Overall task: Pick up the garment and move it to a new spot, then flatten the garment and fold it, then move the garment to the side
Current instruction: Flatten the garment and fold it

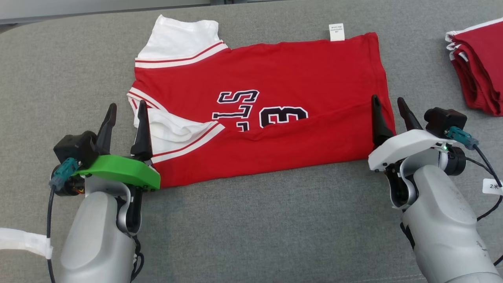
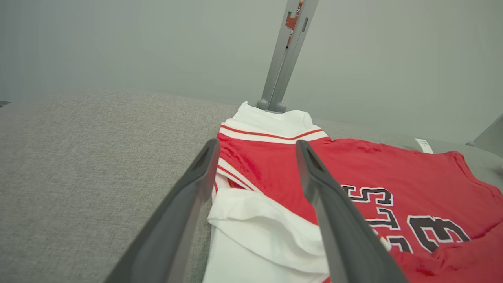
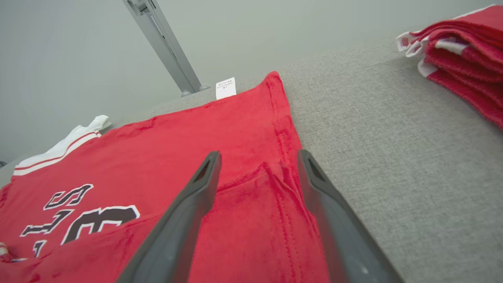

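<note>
Left gripper (image 1: 127, 104) has a green mount (image 1: 122, 171), right gripper (image 1: 388, 98) white; forearms (image 1: 98, 236) grey.

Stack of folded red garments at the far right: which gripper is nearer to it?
Right. The right gripper is at the hem end of the jersey, on the side toward the stack; the left gripper is at the sleeve end, across the whole jersey.

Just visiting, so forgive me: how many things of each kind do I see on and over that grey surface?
Red jersey, laid out: 1
Stack of folded red garments: 1
Robot hands, both open: 2 (left hand, right hand)
Total: 4
</note>
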You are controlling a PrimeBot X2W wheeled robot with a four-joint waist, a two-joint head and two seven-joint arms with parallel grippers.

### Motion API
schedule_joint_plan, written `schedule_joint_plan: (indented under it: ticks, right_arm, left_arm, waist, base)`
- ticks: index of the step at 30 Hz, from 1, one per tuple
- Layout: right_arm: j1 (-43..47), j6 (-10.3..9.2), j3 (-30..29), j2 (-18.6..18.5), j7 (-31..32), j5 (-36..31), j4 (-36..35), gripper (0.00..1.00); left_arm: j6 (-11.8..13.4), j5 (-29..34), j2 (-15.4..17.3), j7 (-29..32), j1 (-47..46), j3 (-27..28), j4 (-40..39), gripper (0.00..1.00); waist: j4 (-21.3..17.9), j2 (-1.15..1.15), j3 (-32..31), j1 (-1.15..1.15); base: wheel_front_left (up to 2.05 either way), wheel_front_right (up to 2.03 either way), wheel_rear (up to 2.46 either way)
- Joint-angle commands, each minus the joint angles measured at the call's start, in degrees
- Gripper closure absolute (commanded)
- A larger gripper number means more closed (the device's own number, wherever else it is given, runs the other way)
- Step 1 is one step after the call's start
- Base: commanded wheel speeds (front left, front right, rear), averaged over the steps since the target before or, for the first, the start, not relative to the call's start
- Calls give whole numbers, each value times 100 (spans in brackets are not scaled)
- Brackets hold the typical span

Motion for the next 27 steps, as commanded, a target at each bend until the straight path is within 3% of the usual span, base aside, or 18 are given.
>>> schedule_joint_plan:
  ticks: [1, 9, 17, 22, 27]
  right_arm:
    - [101, -1, -22, -53, -44, -65, -115, 0]
    - [856, -1, -301, -80, -36, -399, -1196, 0]
    - [1728, -1, -407, 33, 18, -617, -1970, 0]
    - [1950, -1, -445, 81, 149, -603, -2227, 0]
    - [1965, -1, -430, 106, 228, -626, -2403, 0]
  left_arm:
    - [-27, 73, 22, -16, 151, 35, -81, 0]
    - [-35, 42, 253, -7, 878, 10, -511, 0]
    - [-38, -119, 517, 846, 1653, -181, -773, 0]
    - [65, -326, 446, 1380, 1898, -217, -866, 0]
    - [206, -433, 390, 1490, 1795, -108, -810, 0]
  waist:
    - [30, 0, -73, 0]
    - [121, 0, -372, 0]
    - [130, 0, -538, 0]
    - [74, 0, -484, 0]
    - [-22, 0, -376, 0]
  base:
    - [0, 0, 0]
    - [0, 0, 0]
    - [0, 0, 0]
    - [0, 0, 0]
    - [0, 0, 0]
